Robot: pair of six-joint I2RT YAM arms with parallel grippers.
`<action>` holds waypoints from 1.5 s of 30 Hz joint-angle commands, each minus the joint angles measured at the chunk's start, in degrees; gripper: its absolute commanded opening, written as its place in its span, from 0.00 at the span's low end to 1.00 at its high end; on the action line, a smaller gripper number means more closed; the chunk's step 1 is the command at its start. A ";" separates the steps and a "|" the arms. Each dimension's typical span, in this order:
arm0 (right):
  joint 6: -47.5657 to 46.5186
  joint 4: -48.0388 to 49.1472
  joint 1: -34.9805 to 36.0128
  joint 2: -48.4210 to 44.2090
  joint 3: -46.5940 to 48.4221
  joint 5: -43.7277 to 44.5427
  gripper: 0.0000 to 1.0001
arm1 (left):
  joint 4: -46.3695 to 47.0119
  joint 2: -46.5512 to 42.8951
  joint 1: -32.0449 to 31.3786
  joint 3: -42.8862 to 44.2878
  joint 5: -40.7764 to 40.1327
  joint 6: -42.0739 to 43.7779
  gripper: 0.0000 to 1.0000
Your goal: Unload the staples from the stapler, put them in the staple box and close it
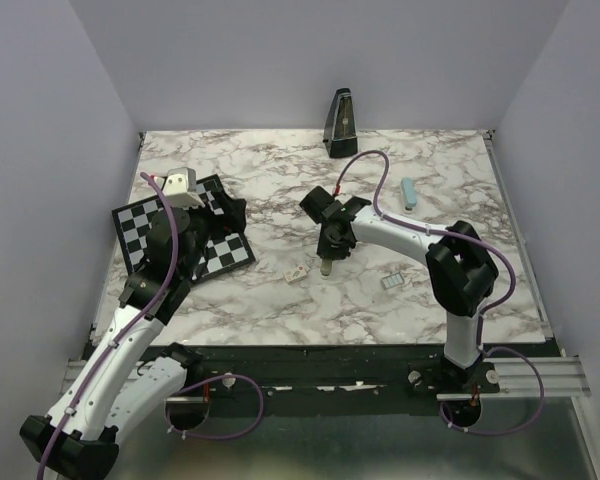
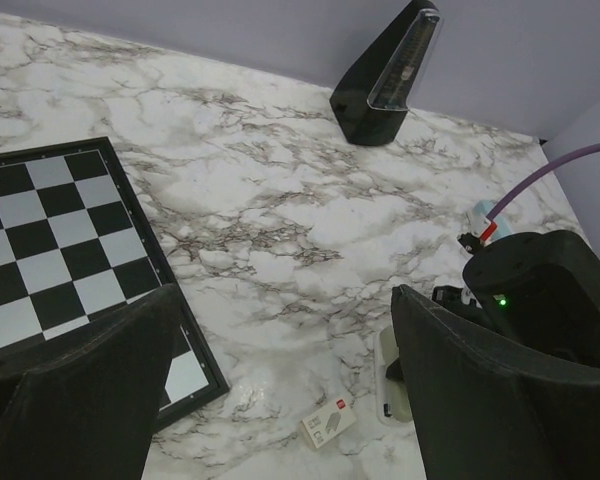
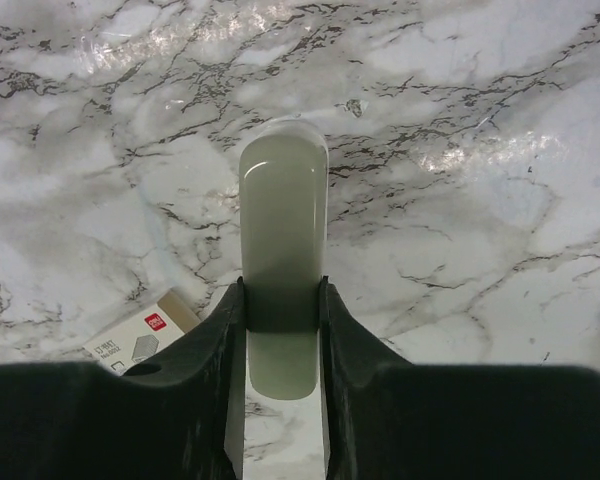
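Observation:
The stapler (image 3: 283, 210) is a pale sage-green bar seen from above as one closed piece. My right gripper (image 3: 282, 290) is shut on it across its width, near its rear end, low at the marble tabletop. In the top view this gripper (image 1: 327, 250) is at the table's middle, with the stapler (image 1: 325, 266) showing below it. The stapler also shows in the left wrist view (image 2: 396, 400) beside the right arm. My left gripper (image 2: 285, 300) is open and empty, and in the top view it (image 1: 215, 225) is over the chessboard's right edge.
A small white box (image 1: 298, 272) lies just left of the stapler. A chessboard (image 1: 140, 225) lies at the left. A black metronome (image 1: 341, 124) stands at the back. A light-blue item (image 1: 409, 192) and a small pale card (image 1: 393, 283) lie at the right.

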 commanded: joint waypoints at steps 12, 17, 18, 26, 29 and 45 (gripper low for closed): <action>-13.37 8.07 0.38 -23.00 -10.70 2.19 0.01 | -0.38 0.26 -0.91 0.00 11.91 -2.71 0.80; -15.33 16.24 0.47 -36.44 -18.09 -3.98 0.01 | 2.33 5.27 -0.91 -1.57 24.92 -9.48 0.71; -15.42 17.48 0.38 -38.12 -20.01 -6.52 0.01 | 5.82 6.14 -0.99 -2.11 27.65 -11.58 0.71; -13.05 32.24 0.38 -52.54 -30.92 -13.57 0.01 | 23.16 16.43 -2.57 -5.09 44.55 -21.08 0.69; -12.87 35.33 0.38 -55.45 -33.20 -14.36 0.01 | 27.47 17.84 -5.21 -5.28 43.68 -21.45 0.69; -11.11 37.27 0.47 -57.21 -34.36 -13.57 0.01 | 32.23 22.24 -11.36 -7.30 42.00 -20.04 0.65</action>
